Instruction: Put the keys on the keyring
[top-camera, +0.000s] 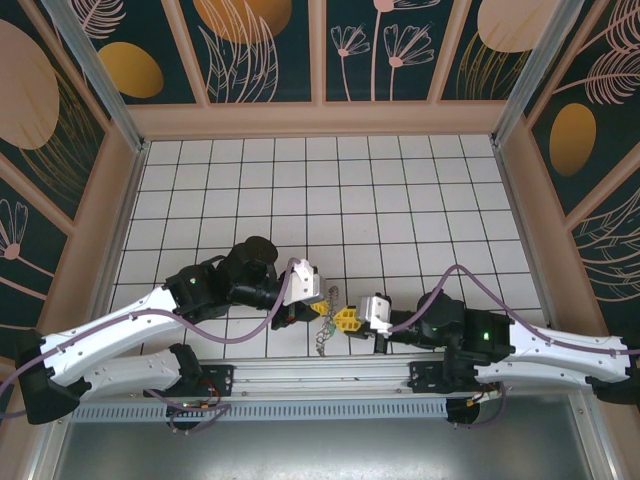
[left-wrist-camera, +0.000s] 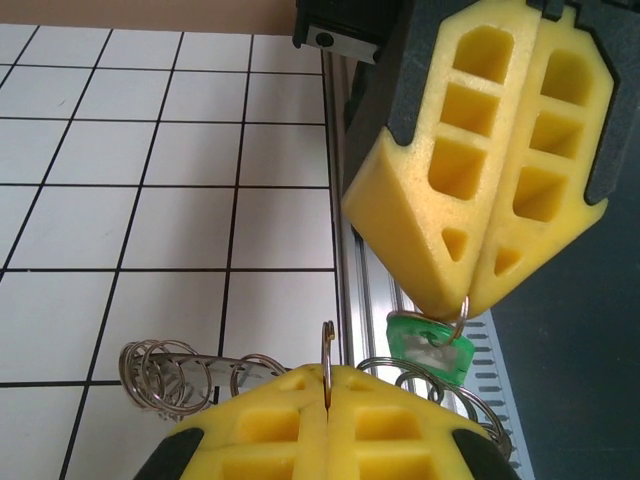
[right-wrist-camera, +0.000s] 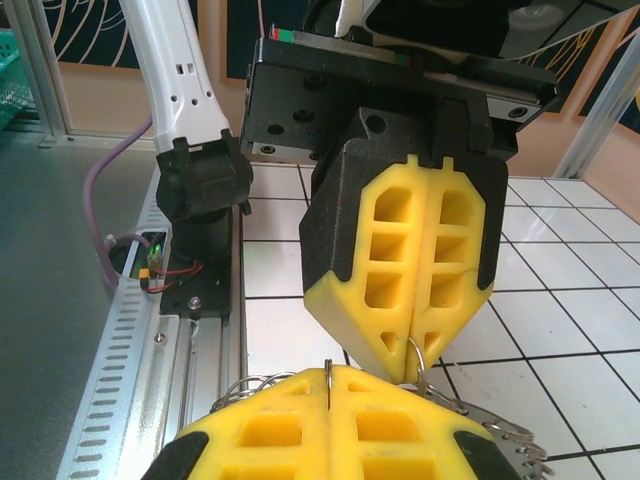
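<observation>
Threading step: the green key and the keyring are held tip to tip, just above the near rail.

The green key (left-wrist-camera: 430, 345) hangs from a small silvery ring pinched at the tip of the right gripper (left-wrist-camera: 462, 298), whose fingers are pressed together. At its 8 o'clock in the left wrist view, the left gripper (left-wrist-camera: 327, 378) is clamped on one edge-on loop of the keyring (left-wrist-camera: 165, 375), and the rest of the chain drapes toward 9 and 3 o'clock. The key's ring and the held loop sit near each other but appear apart, so the joining looks not yet done. The next move likely calls for a fine, aligned nudge of ring onto loop without loosening either pinch. In the top view the metal rail (top-camera: 330, 372) lies close at 6 o'clock. The tiled floor (top-camera: 330, 190) gives open room toward 12 o'clock, with the back wall (top-camera: 320, 118) well apart.
</observation>
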